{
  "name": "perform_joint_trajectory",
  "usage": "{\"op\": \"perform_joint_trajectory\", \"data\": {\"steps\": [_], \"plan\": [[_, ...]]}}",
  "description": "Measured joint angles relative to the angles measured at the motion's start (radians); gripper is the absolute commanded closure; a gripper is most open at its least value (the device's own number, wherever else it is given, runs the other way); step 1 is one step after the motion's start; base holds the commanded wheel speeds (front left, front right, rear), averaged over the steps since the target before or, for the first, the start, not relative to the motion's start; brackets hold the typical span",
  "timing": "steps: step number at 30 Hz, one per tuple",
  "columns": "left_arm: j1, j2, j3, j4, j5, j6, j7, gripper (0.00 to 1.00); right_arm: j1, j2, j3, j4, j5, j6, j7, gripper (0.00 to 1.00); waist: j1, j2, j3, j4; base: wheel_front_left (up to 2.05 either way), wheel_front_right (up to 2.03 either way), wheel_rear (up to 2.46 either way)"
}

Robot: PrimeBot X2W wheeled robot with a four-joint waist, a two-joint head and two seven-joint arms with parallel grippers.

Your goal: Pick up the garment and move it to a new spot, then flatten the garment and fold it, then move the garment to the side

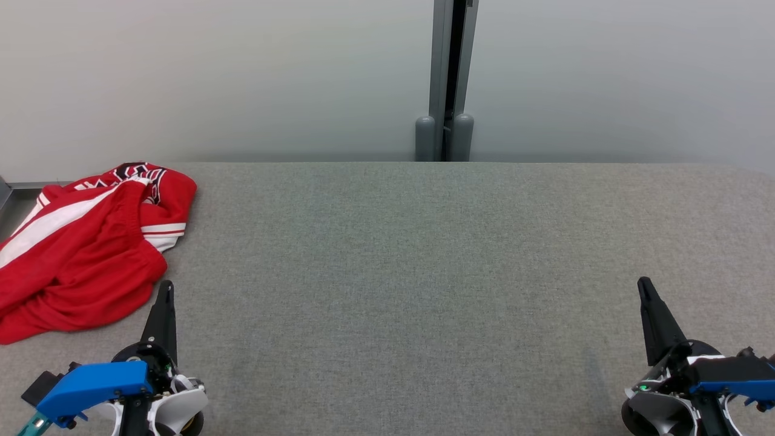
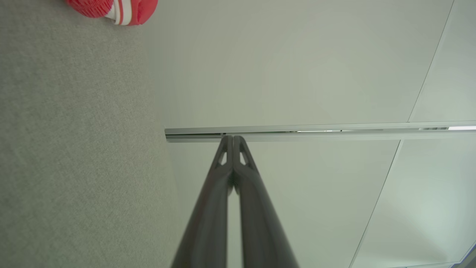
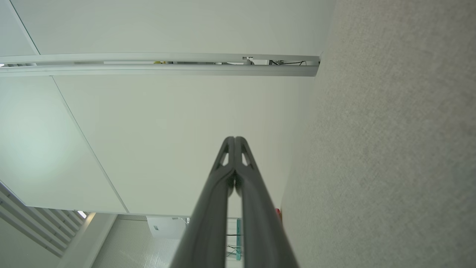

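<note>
A: Left jaws?
B: Clenched, fingers (image 2: pixel 212 208) pressed tip to tip, gripping nothing. Over the grey counter (image 1: pixel 424 272).
A: Right jaws?
B: Clenched too, empty, tips meeting. Also over the counter.
A: Garment (image 1: pixel 79 254)?
B: Red with white stripes, crumpled in a heap on the counter. Just ahead of the left jaws and off to their left, near the tip but apart from it. Well apart from the right jaws, far to their left.
A: Beyond the jaws?
B: Pale wall panels (image 1: pixel 242 72). Grey post (image 1: pixel 445 79) roughly between both jaws, farther out.
</note>
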Motion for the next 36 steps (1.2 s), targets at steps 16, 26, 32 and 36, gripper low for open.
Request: {"op": "perform_joint_trajectory", "data": {"steps": [16,26,32,36], "plan": [[0.000,0.000,0.000,0.000,0.000,0.000,0.000,1.00,0.000,0.000,0.000,0.000,0.000,0.000,0.000,1.00,0.0000,0.0000,0.000,0.000,0.00,0.00,0.00],[0.000,0.000,0.000,0.000,0.000,0.000,0.000,1.00,0.000,0.000,0.000,0.000,0.000,0.000,0.000,1.00,0.0000,0.0000,0.000,0.000,0.00,0.00,0.00],[0.000,0.000,0.000,0.000,0.000,0.000,0.000,1.00,0.000,0.000,0.000,0.000,0.000,0.000,0.000,1.00,0.0000,0.0000,0.000,0.000,0.00,0.00,0.00],[0.000,0.000,0.000,0.000,0.000,0.000,0.000,1.00,0.000,0.000,0.000,0.000,0.000,0.000,0.000,1.00,0.0000,0.0000,0.000,0.000,0.00,0.00,0.00]]}}
